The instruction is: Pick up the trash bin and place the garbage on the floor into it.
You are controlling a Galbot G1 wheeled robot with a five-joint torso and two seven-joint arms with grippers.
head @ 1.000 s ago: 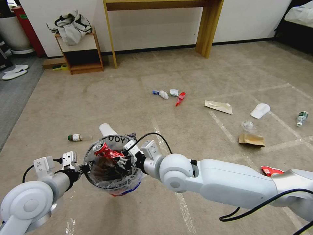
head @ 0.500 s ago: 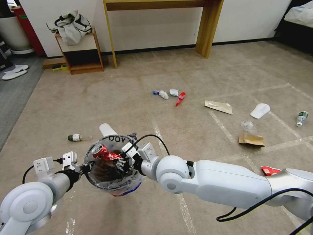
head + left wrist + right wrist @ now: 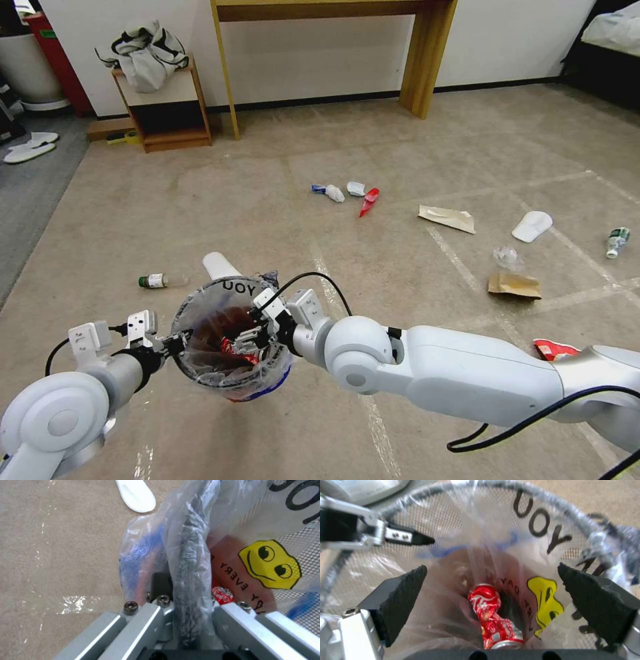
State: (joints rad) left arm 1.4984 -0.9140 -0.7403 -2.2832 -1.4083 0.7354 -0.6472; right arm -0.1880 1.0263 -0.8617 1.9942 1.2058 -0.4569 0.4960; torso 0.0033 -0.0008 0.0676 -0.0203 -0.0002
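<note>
Floor (image 3: 200,200): tan carpet, litter scattered across it.

Bin (image 3: 230,337): held off the floor in front of the robot, mesh wall lined with a clear bag. Black letters and a yellow face printed on the bag.

Left gripper (image 3: 175,342): clenched on the bin's rim at the robot's left side. The left wrist view shows the rim and bunched bag pinched between the jaws (image 3: 190,610).

Right gripper (image 3: 257,333): over the bin's mouth, jaws spread wide, holding nothing. Its black pads (image 3: 403,600) stand well apart on either side of the bin's opening.

Can (image 3: 493,620): crushed, red, lying at the bottom of the bin inside the bag, clear of both pads.

Still on the floor: two paper bags (image 3: 513,285), white sole (image 3: 531,225), red wrapper (image 3: 368,200), tissues (image 3: 335,193), bottle (image 3: 160,281) near the bin, another bottle (image 3: 617,241) far right.
</note>
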